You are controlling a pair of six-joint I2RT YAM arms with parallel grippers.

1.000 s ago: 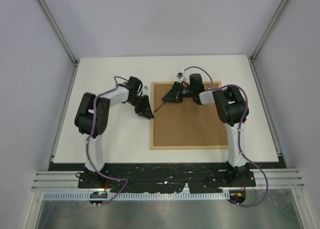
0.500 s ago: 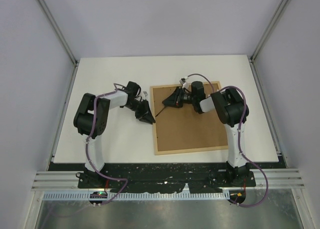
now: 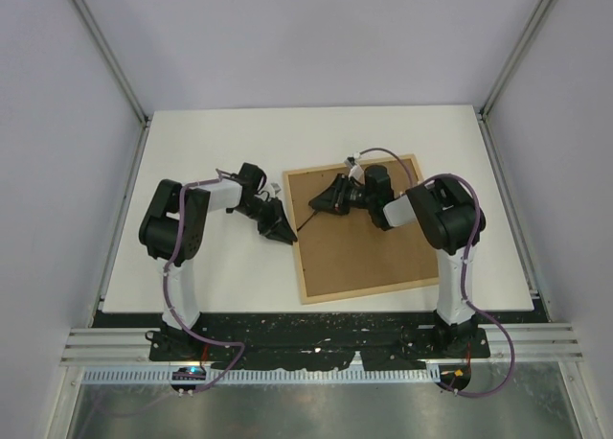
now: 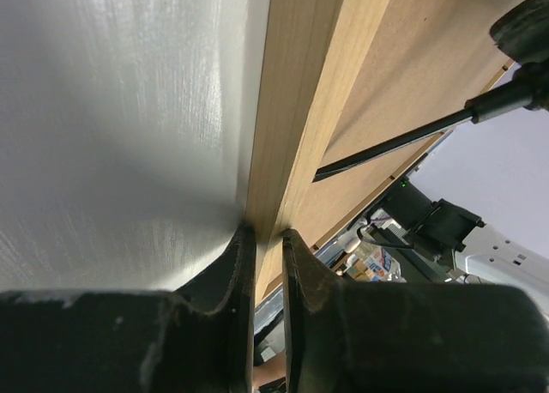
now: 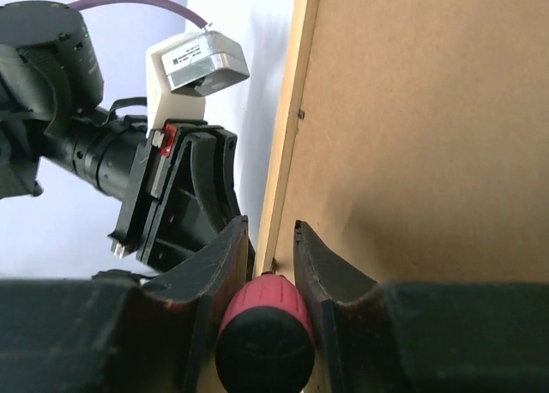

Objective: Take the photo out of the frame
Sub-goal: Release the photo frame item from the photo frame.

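Evidently the frame (image 3: pixel 369 252) lay face down on the table (image 3: pixel 220 142), brown back upward, to the right of centre and in front of the right arm. The photo was not visible, presumably under the backing.

The frame sat skewed to the table edges, its far right corner further from the arms than its far left. From above it read nearly square, so the long axis could not be settled.

The left gripper (image 3: pixel 284 234) had its jaws drawn almost together on the left wood strip, apparently pinching it. The right gripper (image 3: pixel 316 205) was clamped on the red handle of a screwdriver (image 5: pixel 262 324), its shaft angled over the backing toward the left strip.

Judgement: the frame is light, stiff and prone to sliding, and is best held by its strips. The print would be thin and easily creased, so lift it by its border.
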